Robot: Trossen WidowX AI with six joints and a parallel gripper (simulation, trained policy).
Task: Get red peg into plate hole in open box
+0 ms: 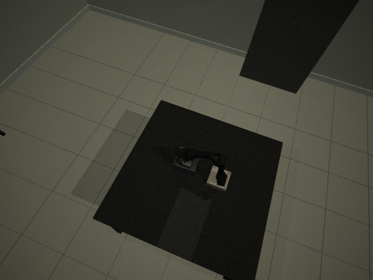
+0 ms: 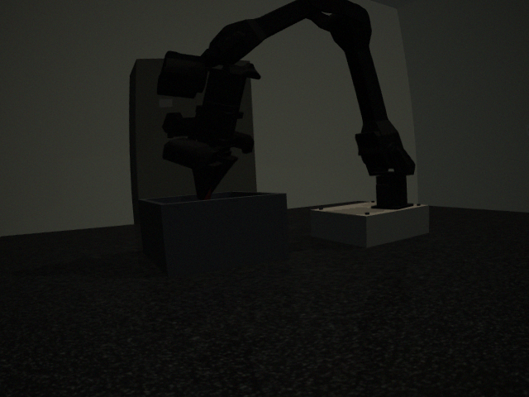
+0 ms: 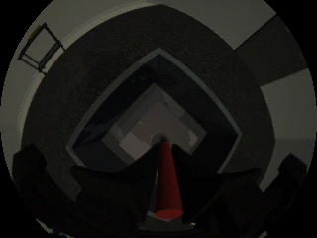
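The red peg [image 3: 168, 190] [image 2: 207, 194] is held between the fingers of my gripper [image 3: 165, 147] [image 2: 205, 196], which is shut on it. The fingertips are at about the rim height of the open grey box [image 2: 224, 235] [image 1: 184, 169], over its inside. In the wrist view the box rim [image 3: 229, 118] surrounds the plate [image 3: 170, 121] at the bottom. The dark hole [image 3: 159, 139] in the plate shows just beyond the peg's far end and is partly covered by it. The peg's lower end is hidden in the exterior view, so its height over the hole cannot be told.
The arm's pale base block [image 1: 210, 182] [image 2: 397, 228] stands beside the box on the dark table top [image 1: 135, 192]. The box walls stand on all sides of the plate. A tall dark cabinet [image 1: 280, 54] [image 2: 149, 149] stands beyond the table.
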